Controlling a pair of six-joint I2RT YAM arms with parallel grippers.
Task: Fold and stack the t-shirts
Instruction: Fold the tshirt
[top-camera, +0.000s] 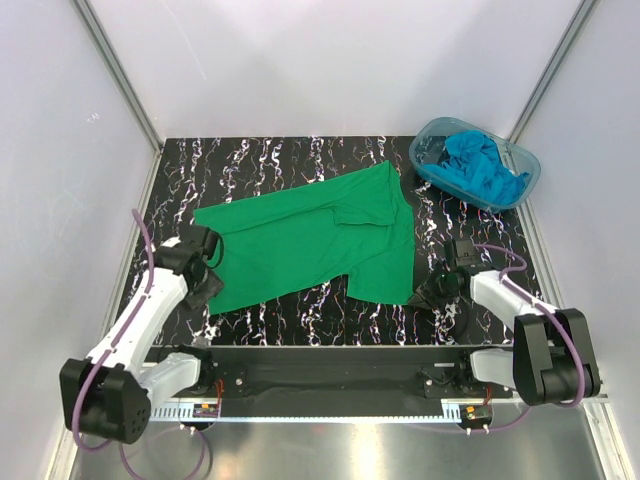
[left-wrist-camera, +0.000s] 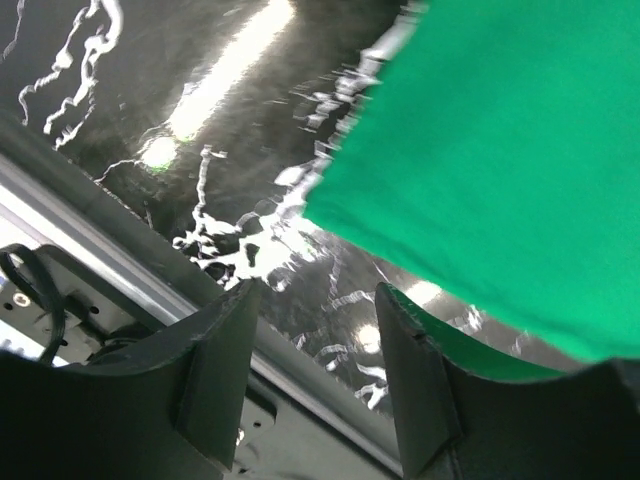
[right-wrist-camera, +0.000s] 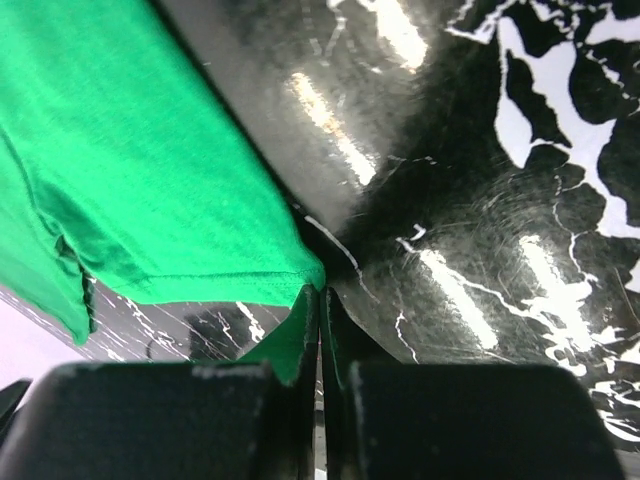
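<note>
The green t-shirt (top-camera: 310, 245) lies spread out, wrinkled and skewed, on the black marbled table (top-camera: 260, 160), with a fold creasing its right half. The right gripper (right-wrist-camera: 318, 300) sits at the shirt's near right corner, its jaws pressed together on the hem there, with a tip of green cloth pinched between them. The left gripper (left-wrist-camera: 318, 295) is at the shirt's near left edge, jaws apart and only bare table showing in the gap; the cloth's edge lies just past the tips and runs behind one side of the gripper. Near the shirt's far right corner stands a clear blue tub (top-camera: 528, 165) holding crumpled turquoise t-shirts (top-camera: 480, 165)
</note>
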